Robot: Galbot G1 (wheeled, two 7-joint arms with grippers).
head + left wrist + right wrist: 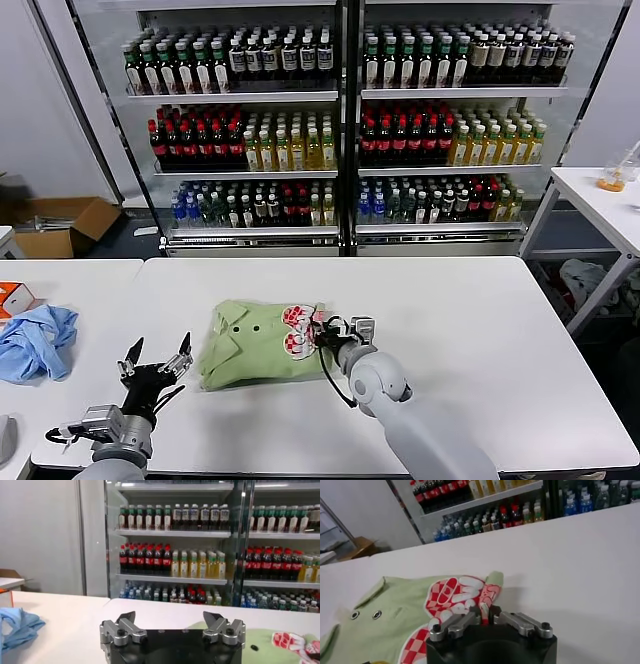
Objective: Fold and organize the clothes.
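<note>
A light green polo shirt [255,345] with small buttons and a red-and-white checked print [296,330] lies folded on the white table [450,330]. My right gripper [325,335] is at the shirt's right edge, shut on a fold of the printed fabric [485,600]. The wrist view shows the shirt [395,617] with two dark buttons [366,614], and the right gripper [484,616] pinching the cloth. My left gripper [157,362] is open and empty, just left of the shirt; in its own view the left gripper [172,622] faces the fridge, with the shirt [280,647] beside it.
A crumpled blue cloth [35,340] and an orange box [12,298] lie at the table's left. A glass-door fridge [340,130] full of bottles stands behind. A second white table [610,205] is at the right, a cardboard box [60,225] on the floor at left.
</note>
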